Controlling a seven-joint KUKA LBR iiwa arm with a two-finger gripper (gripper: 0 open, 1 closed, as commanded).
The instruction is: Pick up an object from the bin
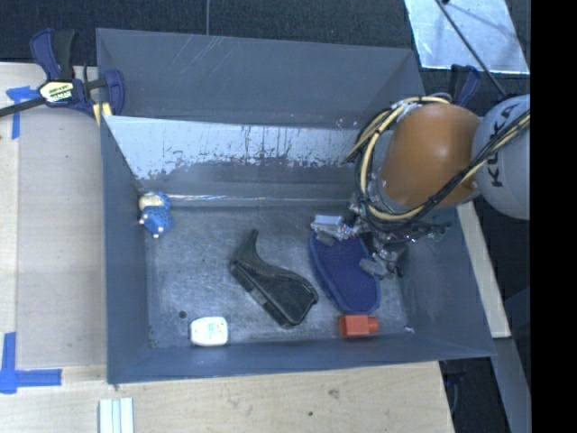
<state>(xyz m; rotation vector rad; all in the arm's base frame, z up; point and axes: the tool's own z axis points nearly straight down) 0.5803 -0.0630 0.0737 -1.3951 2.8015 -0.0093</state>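
My gripper (361,244) hangs low at the right side of the bin, directly over a dark blue, flat oval thing (343,273) that lies on the floor there. The fingertips sit at that blue thing's upper edge. Just below it lies a small red block (359,326). To its left rests a black curved, wedge-shaped thing (273,285).
A small white rounded thing (209,331) lies near the front left of the floor. A little blue and white figure (154,213) stands in the back left corner. The arm with its orange cover and cables overhangs the bin's right wall.
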